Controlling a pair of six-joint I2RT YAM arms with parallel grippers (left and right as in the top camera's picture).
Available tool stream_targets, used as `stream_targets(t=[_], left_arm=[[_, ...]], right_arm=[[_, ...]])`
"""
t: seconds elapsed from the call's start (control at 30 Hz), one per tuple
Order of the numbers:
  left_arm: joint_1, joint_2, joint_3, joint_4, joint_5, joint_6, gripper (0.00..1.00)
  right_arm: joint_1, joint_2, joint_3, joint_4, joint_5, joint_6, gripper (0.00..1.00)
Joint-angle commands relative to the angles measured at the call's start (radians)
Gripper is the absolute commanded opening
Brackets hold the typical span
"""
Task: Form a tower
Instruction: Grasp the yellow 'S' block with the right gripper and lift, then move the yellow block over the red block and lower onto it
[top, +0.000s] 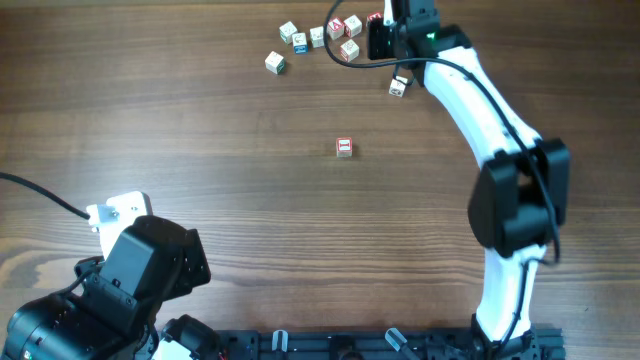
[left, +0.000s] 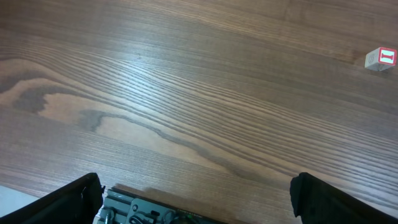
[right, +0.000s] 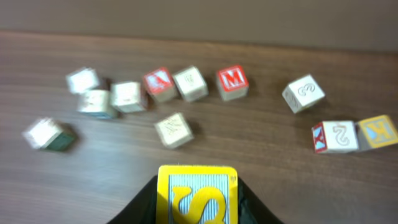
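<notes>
Your right jaws clamped on yellow S cube (right: 197, 196) | left jaws apart | likely light, stiff, slick wood; pinch flat sides squarely.

A lone cube (top: 344, 147) lay mid-surface (top: 200, 150), well apart from the scattered cubes (top: 299, 41) behind it.

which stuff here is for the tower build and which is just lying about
For the job: yellow S cube, gripped in the right hand; lone red-marked cube mid-table, likely the base.
Lying about: spare letter cubes at the far edge, red M cube among them; open left hand; black cable.
</notes>
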Motion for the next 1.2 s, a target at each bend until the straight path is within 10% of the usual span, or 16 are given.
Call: stream_targets(t=[0.0, 0.57, 1.17], left_arm=[[0.005, -0.001, -0.001, 0.002, -0.002, -0.010, 1.00], [0.005, -0.001, -0.001, 0.002, -0.002, -0.010, 1.00], [0.005, -0.001, -0.001, 0.002, -0.002, -0.010, 1.00]], right_arm=[[0.072, -0.125, 0.021, -0.110, 0.011, 0.051, 0.26], [0.331, -0.382, 0.013, -0.612, 0.112, 0.328, 0.26], [0.330, -0.294, -0.558, -0.014, 0.205, 0.426, 0.30]])
